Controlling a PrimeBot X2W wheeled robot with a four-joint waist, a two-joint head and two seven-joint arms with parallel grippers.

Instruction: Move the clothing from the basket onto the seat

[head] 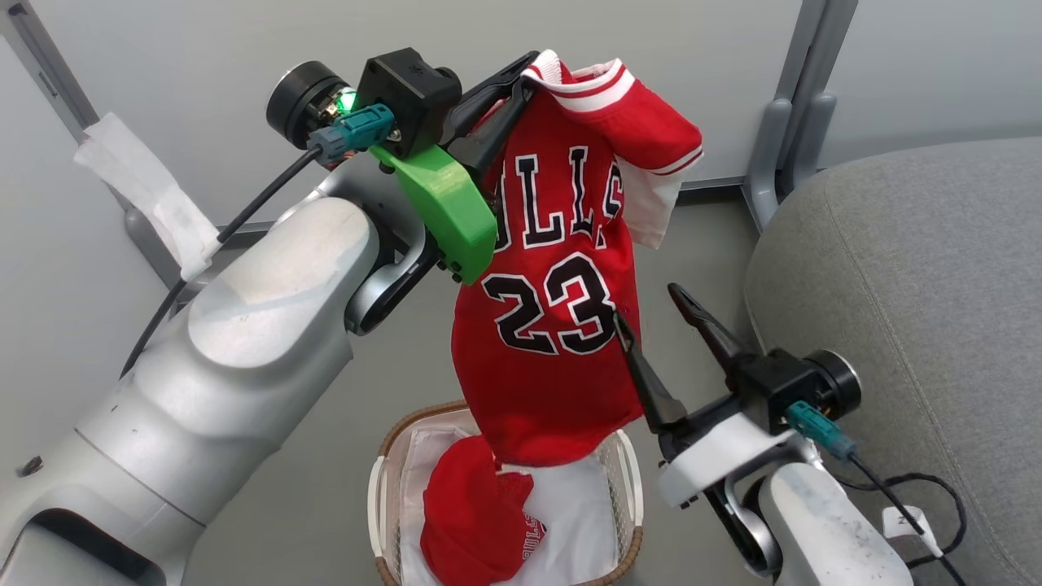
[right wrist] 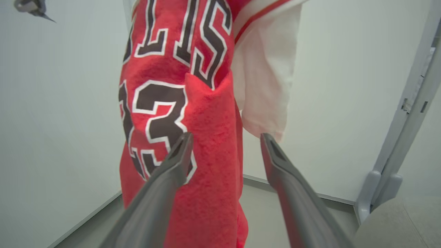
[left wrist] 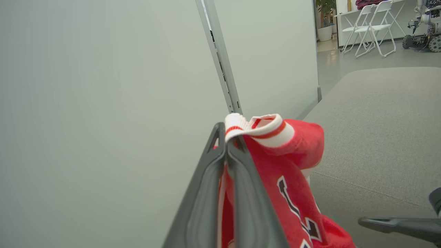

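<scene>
Head view: the left tool (head: pixel 527 75) is clenched on the collar trim of the red Bulls 23 jersey (head: pixel 553 325), which hangs below it with its hem over the basket (head: pixel 389 439). The right tool (head: pixel 647 305) stands released, fingers spread, just beside the jersey's lower edge; contact cannot be told. A second red garment (head: pixel 472 521) lies in the basket on the white liner (head: pixel 582 505). The grey seat (head: pixel 912 285) lies at the right tool's outer side.
</scene>
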